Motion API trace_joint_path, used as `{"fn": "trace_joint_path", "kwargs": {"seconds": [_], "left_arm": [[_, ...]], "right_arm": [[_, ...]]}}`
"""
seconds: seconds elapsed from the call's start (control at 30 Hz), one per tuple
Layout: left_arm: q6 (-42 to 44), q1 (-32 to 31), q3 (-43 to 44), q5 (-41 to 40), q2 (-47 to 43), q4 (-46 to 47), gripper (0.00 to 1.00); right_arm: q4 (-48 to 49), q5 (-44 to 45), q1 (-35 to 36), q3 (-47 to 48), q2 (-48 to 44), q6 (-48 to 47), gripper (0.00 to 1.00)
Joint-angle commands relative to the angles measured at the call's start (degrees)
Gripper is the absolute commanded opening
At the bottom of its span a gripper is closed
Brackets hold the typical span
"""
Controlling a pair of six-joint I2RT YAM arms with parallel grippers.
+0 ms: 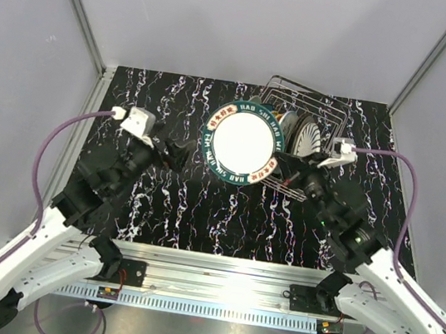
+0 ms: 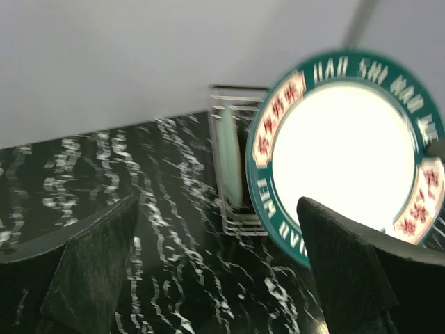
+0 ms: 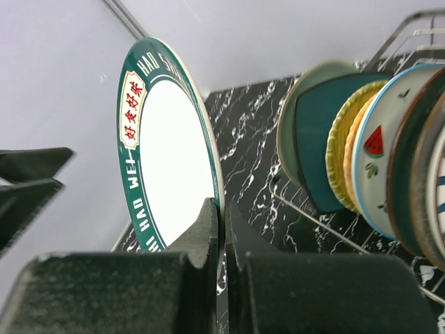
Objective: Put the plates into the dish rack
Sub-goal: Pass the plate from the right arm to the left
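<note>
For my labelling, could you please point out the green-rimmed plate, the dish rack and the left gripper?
green-rimmed plate [image 1: 242, 145], top view, white centre.
dish rack [image 1: 301, 95], top view, far wire end.
left gripper [image 2: 217, 205], left wrist view, between fingertips.

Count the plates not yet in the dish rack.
1. The green-rimmed white plate is pinched at its edge by the right gripper, beside the dish rack. It may hide another lying beneath it.

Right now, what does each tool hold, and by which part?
The right tool grips the green-rimmed white plate at its rim; the left tool is open, empty.
</note>
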Motion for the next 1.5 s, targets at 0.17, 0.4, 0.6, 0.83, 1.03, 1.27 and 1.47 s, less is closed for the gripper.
{"fn": "trace_joint_path", "kwargs": {"seconds": [0.17, 0.4, 0.6, 0.83, 1.03, 1.27, 1.47], "left_arm": [[-3.43, -0.06, 5.22, 24.54, 9.6, -2.68, 0.99], [-6.07, 0.38, 6.63, 32.19, 15.59, -1.81, 0.99], [-5.72, 0.73, 8.13, 27.01, 18.85, -5.15, 0.99], [-6.24, 1.43, 9.36, 24.47, 21.75, -6.82, 0.89], [-8.08, 2.31, 9.62, 22.42, 22.28, -6.83, 0.95], [-12.92, 3.81, 7.08, 40.61, 21.93, 2.13, 0.93], [-17.05, 4.16, 6.37, 50.73, 23.15, 7.68, 0.6]], "right_arm": [[2.51, -0.12, -0.67, -6.37, -9.17, -5.32, 0.0], [5.32, -2.05, -0.67, -9.09, -12.25, -5.76, 0.0], [5.06, -1.61, -0.67, -9.54, -14.35, -6.11, 0.0], [4.18, -1.96, -0.67, -9.27, -16.12, -6.11, 0.0], [3.92, -2.05, -0.67, -9.27, -17.0, -5.94, 0.0], [9.53, -4.42, -0.76, -11.2, -14.1, -2.69, 0.0], [13.4, -6.18, -0.67, -11.73, -10.24, -1.37, 0.0]]}}
